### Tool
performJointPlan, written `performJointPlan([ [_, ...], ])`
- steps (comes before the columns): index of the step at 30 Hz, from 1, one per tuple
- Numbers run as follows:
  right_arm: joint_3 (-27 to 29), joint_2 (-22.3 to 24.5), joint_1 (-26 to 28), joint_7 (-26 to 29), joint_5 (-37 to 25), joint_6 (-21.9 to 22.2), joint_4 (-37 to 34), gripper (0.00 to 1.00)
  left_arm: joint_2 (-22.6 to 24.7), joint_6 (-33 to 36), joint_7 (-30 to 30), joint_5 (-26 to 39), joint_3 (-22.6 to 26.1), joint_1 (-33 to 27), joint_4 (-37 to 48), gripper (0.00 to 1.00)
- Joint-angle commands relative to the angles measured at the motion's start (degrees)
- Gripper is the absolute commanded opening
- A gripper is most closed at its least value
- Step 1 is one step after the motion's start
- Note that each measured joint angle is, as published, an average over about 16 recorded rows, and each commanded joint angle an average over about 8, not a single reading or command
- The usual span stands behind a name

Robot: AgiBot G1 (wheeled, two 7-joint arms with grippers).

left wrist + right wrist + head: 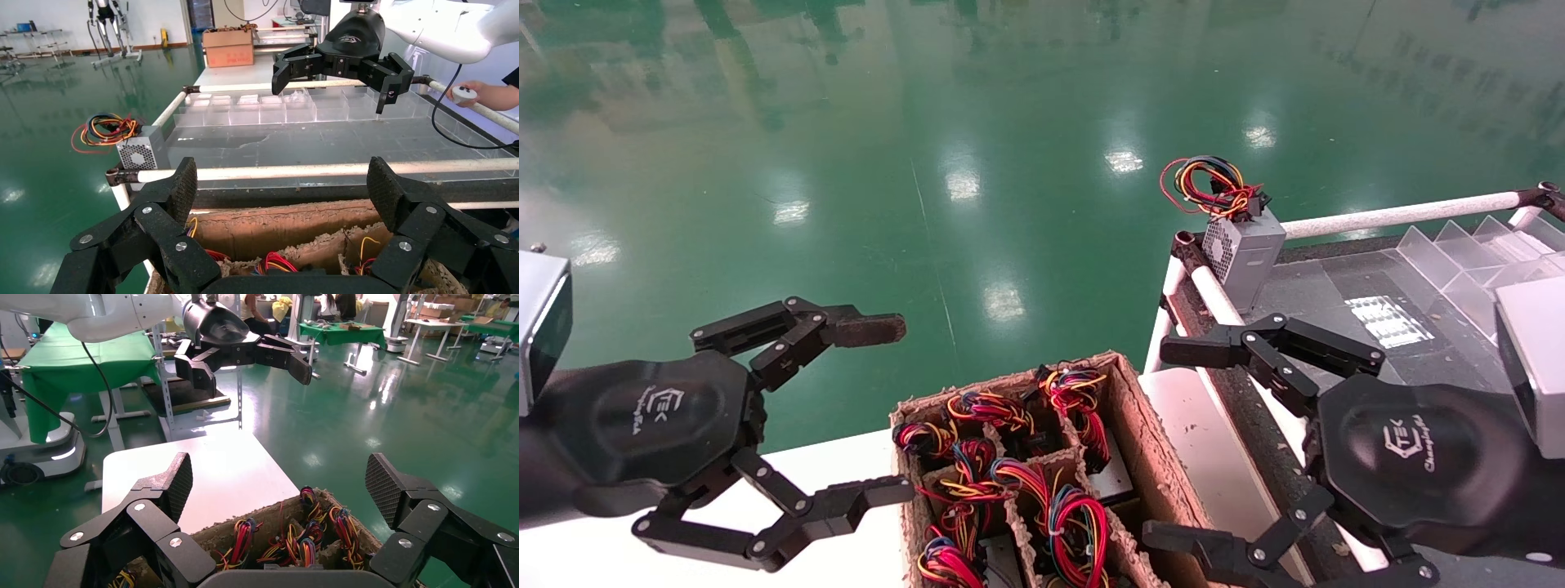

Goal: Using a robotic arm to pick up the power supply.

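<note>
A brown cardboard carton (1128, 416) with divided cells holds several power supplies. Mostly their red, yellow and orange wire bundles (993, 408) show, and the grey bodies are largely hidden. My right gripper (1173, 443), the robotic arm with the black hexagonal palm, hovers open at the carton's right side above its rim. In its wrist view (280, 481) the bundles (306, 536) lie below the spread fingers. My left gripper (891, 408), with a brownish worn pad, hangs open at the carton's left, empty (283, 184).
Another grey box with a loose red wire loop (1246, 249) stands on the corner of the dark conveyor (1320, 286), behind a white rail (1401, 214). Clear plastic dividers (1459, 253) sit at the far right. The carton rests on a white table (846, 465). Green floor lies beyond.
</note>
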Motion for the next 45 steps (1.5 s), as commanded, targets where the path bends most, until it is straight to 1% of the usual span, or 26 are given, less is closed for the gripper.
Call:
performJointPlan([
  [1, 0.00, 0.00, 0.00, 0.00, 0.00, 0.00, 0.00, 1.00, 0.00, 0.00, 0.00, 0.00, 0.00, 0.00, 0.00, 0.68],
  [2, 0.00, 0.00, 0.00, 0.00, 0.00, 0.00, 0.00, 1.00, 0.00, 0.00, 0.00, 0.00, 0.00, 0.00, 0.00, 0.57],
  [3, 0.00, 0.00, 0.00, 0.00, 0.00, 0.00, 0.00, 1.00, 0.00, 0.00, 0.00, 0.00, 0.00, 0.00, 0.00, 0.49],
  [4, 0.00, 0.00, 0.00, 0.00, 0.00, 0.00, 0.00, 1.00, 0.00, 0.00, 0.00, 0.00, 0.00, 0.00, 0.00, 0.43],
  [7, 0.00, 0.00, 0.00, 0.00, 0.00, 0.00, 0.00, 1.00, 0.00, 0.00, 0.00, 0.00, 0.00, 0.00, 0.00, 0.05],
  [8, 0.00, 0.00, 0.00, 0.00, 0.00, 0.00, 0.00, 1.00, 0.00, 0.00, 0.00, 0.00, 0.00, 0.00, 0.00, 0.00],
  [45, 0.00, 0.00, 0.00, 0.00, 0.00, 0.00, 0.00, 1.00, 0.00, 0.00, 0.00, 0.00, 0.00, 0.00, 0.00, 0.00],
])
